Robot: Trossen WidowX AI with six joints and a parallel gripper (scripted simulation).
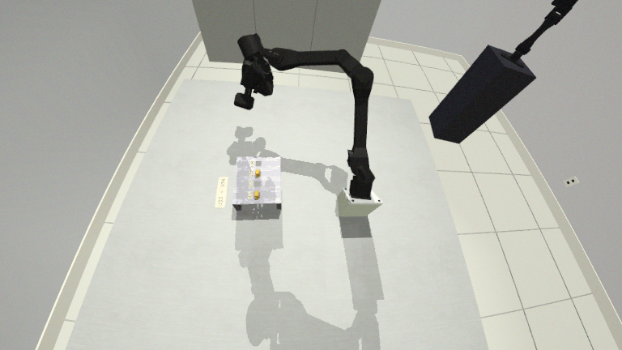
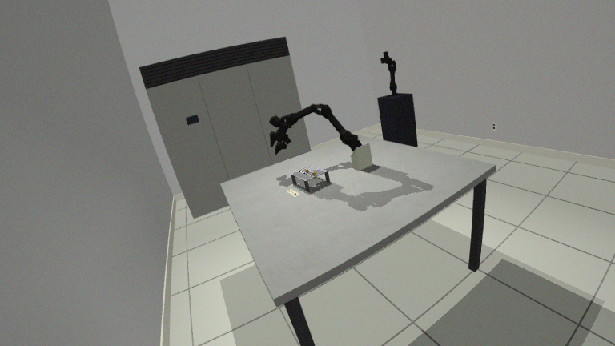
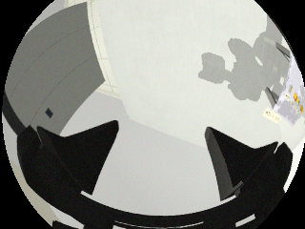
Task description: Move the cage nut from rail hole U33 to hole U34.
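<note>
Pale, smooth table (image 1: 183,254) (image 2: 363,215) (image 3: 157,62) beneath a wide-open, empty black gripper (image 1: 249,96) (image 2: 275,146) (image 3: 163,129); two small, blocky yellow cage nuts (image 1: 257,172) (image 2: 313,173) (image 3: 295,96) dot a flat silvery plate (image 1: 270,192) (image 2: 319,170) (image 3: 286,111).

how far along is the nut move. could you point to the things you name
Done: nothing visible yet; two yellow nuts (image 1: 257,172) (image 1: 257,194) sit on the plate (image 1: 270,183) (image 3: 285,111), with a bare hole (image 1: 257,184) between them.
In hand: nothing; the end effector (image 2: 275,146) (image 3: 163,129) is open, above the table and off to one side of the plate.
Left: grip, shift and clip the U33 nut, let go, back off.
</note>
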